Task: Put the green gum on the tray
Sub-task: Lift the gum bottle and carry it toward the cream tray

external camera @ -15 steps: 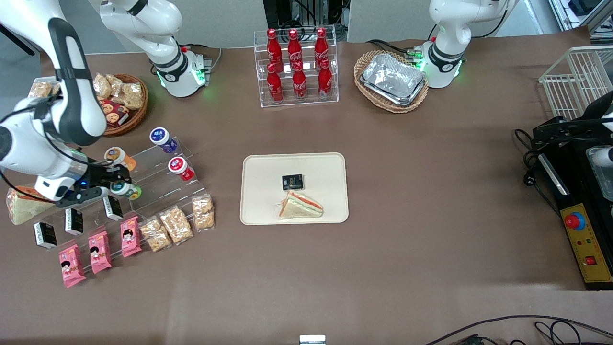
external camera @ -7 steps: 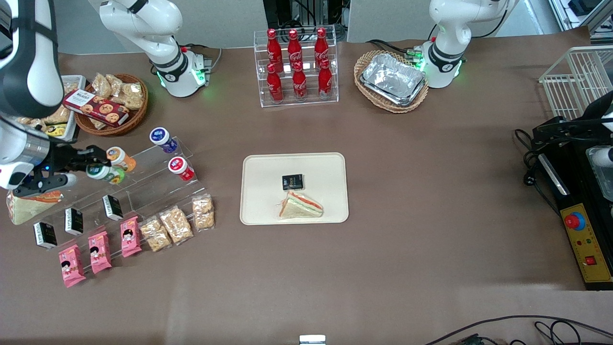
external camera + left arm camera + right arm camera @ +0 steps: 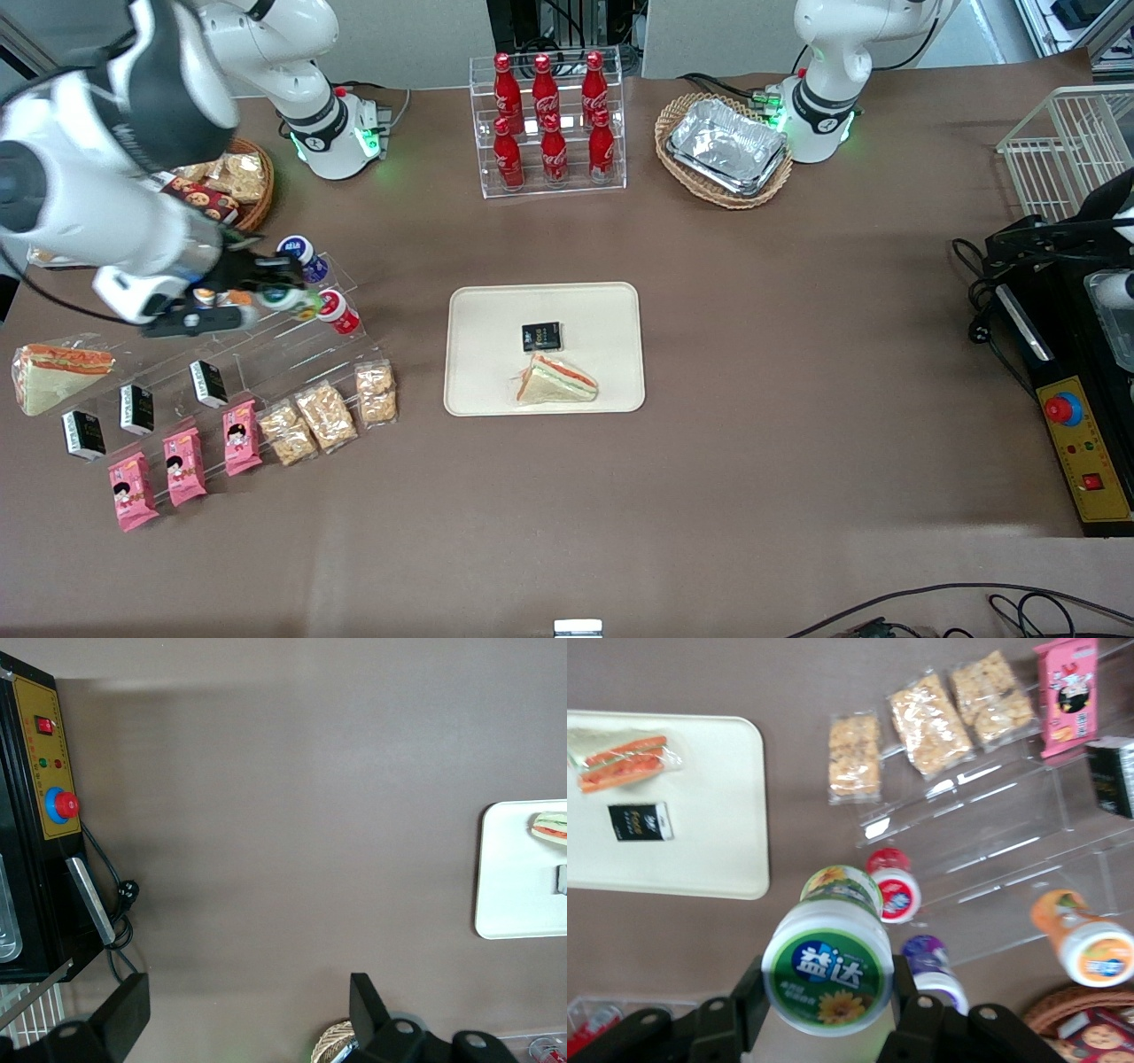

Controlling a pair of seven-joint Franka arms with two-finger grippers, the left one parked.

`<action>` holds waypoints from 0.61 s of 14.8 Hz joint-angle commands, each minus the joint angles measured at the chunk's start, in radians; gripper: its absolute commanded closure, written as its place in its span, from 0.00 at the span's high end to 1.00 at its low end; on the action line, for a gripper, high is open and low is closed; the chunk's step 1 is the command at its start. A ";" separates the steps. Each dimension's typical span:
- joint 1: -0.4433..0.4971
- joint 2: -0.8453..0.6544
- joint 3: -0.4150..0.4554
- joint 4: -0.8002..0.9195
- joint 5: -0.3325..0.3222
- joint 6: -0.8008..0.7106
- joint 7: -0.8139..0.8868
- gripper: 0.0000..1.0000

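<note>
Brown cloth covers the long table [image 3: 797, 372], and the working arm's gripper [image 3: 285, 296] hangs above its own end of it, over a clear stepped acrylic display stand [image 3: 292, 350]. Its two black fingers [image 3: 920, 1019] are clamped on the sides of the green gum [image 3: 829, 959], a small cylindrical bottle with a white lid ringed dark green and a green-yellow label, held in the air clear of the stand.

Well apart from the gripper, toward the middle of the table, lies the large flat cream-beige plastic tray [image 3: 483, 354] with rounded corners and a low rim. On it rest a wrapped triangular sandwich [image 3: 555, 381] and a small flat black packet [image 3: 541, 336], the two close together.

Just beside the gripper on the stand sit a red-lidded gum bottle [image 3: 336, 311] and a blue-lidded gum bottle [image 3: 298, 253]; an orange-lidded gum bottle [image 3: 1085, 941] lies on the stand too, a little apart from them.

Nearer the front camera than the gripper lie three clear bags of pale crunchy snacks [image 3: 326, 415], with pink snack packets [image 3: 184, 465] and small black cartons [image 3: 138, 408] alongside.
</note>
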 commanded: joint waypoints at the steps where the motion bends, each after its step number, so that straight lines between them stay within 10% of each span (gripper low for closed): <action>1: 0.145 0.007 -0.011 -0.086 0.017 0.149 0.201 0.27; 9: 0.380 0.145 -0.012 -0.333 -0.015 0.646 0.470 0.28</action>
